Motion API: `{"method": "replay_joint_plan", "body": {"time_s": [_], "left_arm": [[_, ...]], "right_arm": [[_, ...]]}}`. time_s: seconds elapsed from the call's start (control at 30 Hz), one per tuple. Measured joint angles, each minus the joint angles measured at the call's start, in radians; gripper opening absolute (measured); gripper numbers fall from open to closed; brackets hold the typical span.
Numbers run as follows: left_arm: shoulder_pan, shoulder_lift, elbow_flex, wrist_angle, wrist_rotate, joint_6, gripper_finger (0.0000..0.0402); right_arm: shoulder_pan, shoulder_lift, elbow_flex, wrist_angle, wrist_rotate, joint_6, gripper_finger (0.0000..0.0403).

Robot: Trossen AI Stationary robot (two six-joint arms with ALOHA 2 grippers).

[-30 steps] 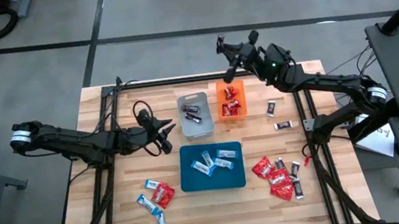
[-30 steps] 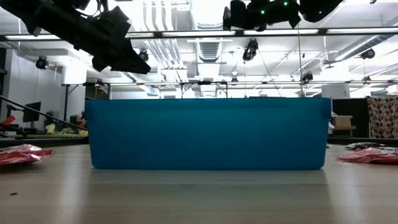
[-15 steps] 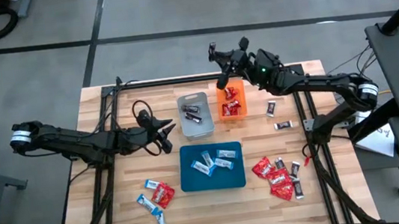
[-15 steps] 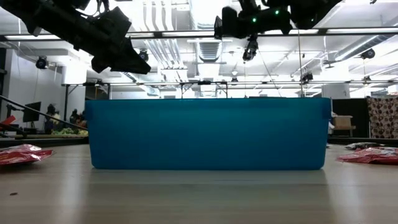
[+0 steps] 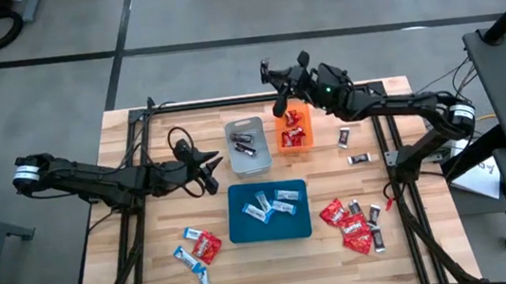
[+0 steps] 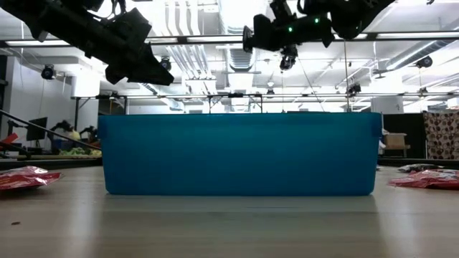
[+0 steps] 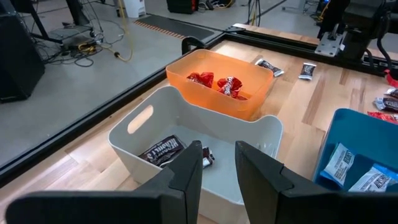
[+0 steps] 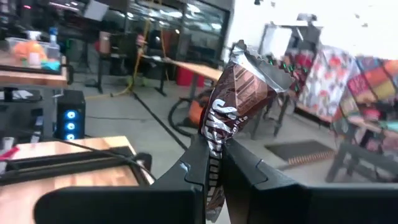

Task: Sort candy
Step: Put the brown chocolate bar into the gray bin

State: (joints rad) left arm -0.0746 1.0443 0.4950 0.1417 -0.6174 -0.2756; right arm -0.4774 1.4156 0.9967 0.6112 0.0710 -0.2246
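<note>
Above the far edge of the wooden table (image 5: 153, 268), the right gripper (image 5: 270, 68) hangs high beside the orange tray (image 5: 294, 129), its jaws pinching a brown mini bar (image 8: 233, 102) that stands upright between the fingers (image 8: 198, 163); the left gripper (image 5: 213, 168) waits just left of the grey tray (image 5: 247, 146), its jaws slightly apart with nothing between them. Red packets (image 7: 214, 81) lie in the orange tray and dark mini bars (image 7: 163, 151) in the grey tray; blue-and-white bars (image 5: 270, 205) rest in the blue tray (image 5: 268, 212) nearer the front. Unsorted candy is scattered on the boards: a mixed cluster of red packets and blue-and-white bars (image 5: 198, 250) at the near left, a pile of red packets with dark bars (image 5: 351, 222) at the near right, and two loose dark bars (image 5: 351, 146) right of the orange tray.
</note>
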Motion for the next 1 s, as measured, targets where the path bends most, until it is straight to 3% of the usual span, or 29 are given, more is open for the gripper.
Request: {"method": "replay_joint_plan", "body": {"time_s": [0.17, 0.33, 0.4, 0.5, 0.6, 0.67, 0.77, 0.87, 1.0], "left_arm": [[0.000, 0.000, 0.000, 0.000, 0.000, 0.000, 0.0079], [0.000, 0.000, 0.000, 0.000, 0.000, -0.003, 0.0079], [0.000, 0.000, 0.000, 0.000, 0.000, -0.003, 0.0079], [0.000, 0.000, 0.000, 0.000, 0.000, -0.003, 0.0079], [-0.003, -0.006, 0.014, -0.039, 0.001, -0.005, 0.0079], [-0.008, -0.014, 0.044, -0.122, 0.003, -0.022, 0.0079], [-0.017, -0.024, 0.114, -0.306, 0.014, -0.075, 0.0079], [-0.022, -0.026, 0.194, -0.486, 0.075, -0.121, 0.0079], [-0.024, -0.013, 0.271, -0.605, 0.233, -0.159, 0.0079]], "right_arm": [[-0.001, 0.009, 0.000, -0.054, -0.042, 0.054, 0.0022], [0.014, 0.026, 0.000, -0.138, -0.328, 0.160, 0.0022], [0.034, 0.064, -0.002, -0.150, -0.375, 0.211, 0.0022], [0.086, 0.147, -0.002, -0.144, -0.377, 0.232, 0.0022], [0.128, 0.222, -0.003, -0.163, -0.286, 0.227, 0.0022], [0.136, 0.254, -0.004, -0.182, -0.226, 0.226, 0.0022], [0.142, 0.293, -0.004, -0.190, -0.217, 0.251, 0.0026], [0.147, 0.316, -0.004, -0.216, -0.229, 0.258, 0.0042], [0.145, 0.321, -0.004, -0.215, -0.224, 0.269, 0.0081]]}}
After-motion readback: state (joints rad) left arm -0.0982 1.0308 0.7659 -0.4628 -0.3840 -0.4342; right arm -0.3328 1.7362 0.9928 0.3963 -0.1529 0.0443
